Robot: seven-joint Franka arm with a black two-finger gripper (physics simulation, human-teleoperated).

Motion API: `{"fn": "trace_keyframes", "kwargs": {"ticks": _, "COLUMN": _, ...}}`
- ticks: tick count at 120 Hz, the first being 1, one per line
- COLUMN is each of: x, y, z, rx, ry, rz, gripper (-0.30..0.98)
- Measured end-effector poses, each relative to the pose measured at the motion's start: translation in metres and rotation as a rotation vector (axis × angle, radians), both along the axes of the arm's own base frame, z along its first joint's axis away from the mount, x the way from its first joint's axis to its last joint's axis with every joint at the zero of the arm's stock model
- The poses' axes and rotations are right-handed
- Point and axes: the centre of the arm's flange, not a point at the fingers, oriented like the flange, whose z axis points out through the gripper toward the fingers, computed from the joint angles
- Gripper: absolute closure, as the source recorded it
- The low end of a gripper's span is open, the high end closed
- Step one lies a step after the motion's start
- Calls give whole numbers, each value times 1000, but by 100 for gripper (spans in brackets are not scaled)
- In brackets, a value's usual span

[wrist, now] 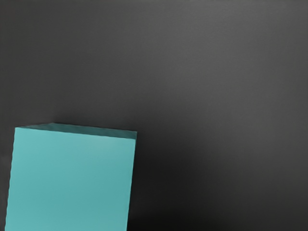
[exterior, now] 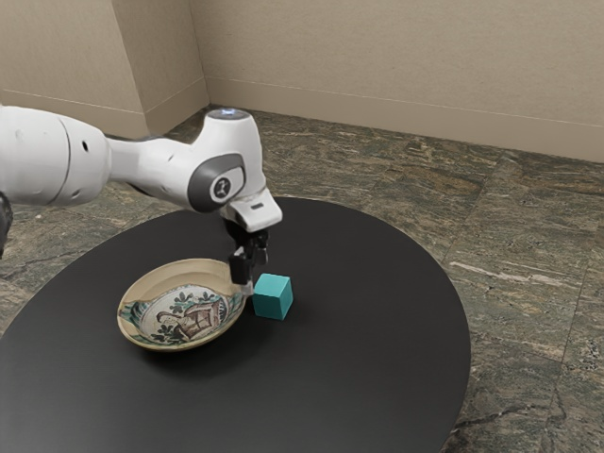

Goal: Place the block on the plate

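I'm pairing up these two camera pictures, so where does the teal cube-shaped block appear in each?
Exterior view: the teal block is below and slightly left of centre, beside the patterned round plate.
Wrist view: lower left, cut off by the bottom edge.
Shared landmark: the matte black tabletop.

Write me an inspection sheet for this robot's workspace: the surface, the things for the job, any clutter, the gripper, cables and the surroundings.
Surface: dark, round table.
Job's things: teal block standing on the table beside the painted plate, not on it.
Clutter: nothing seen.
Gripper: black gripper, lowered close to the block on its plate side; contact with the block cannot be told.
Arm: white arm reaching in from the exterior view's left.
Cables: nothing seen.
Surroundings: stone-patterned floor and plain beige wall.
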Motion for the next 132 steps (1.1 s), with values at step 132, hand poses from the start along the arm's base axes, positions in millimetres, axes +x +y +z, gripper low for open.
{"fn": "trace_keyframes", "kwargs": {"ticks": 132, "x": 41, "y": 30, "z": -66, "rx": -66, "ry": -38, "rz": -77, "gripper": 7}}
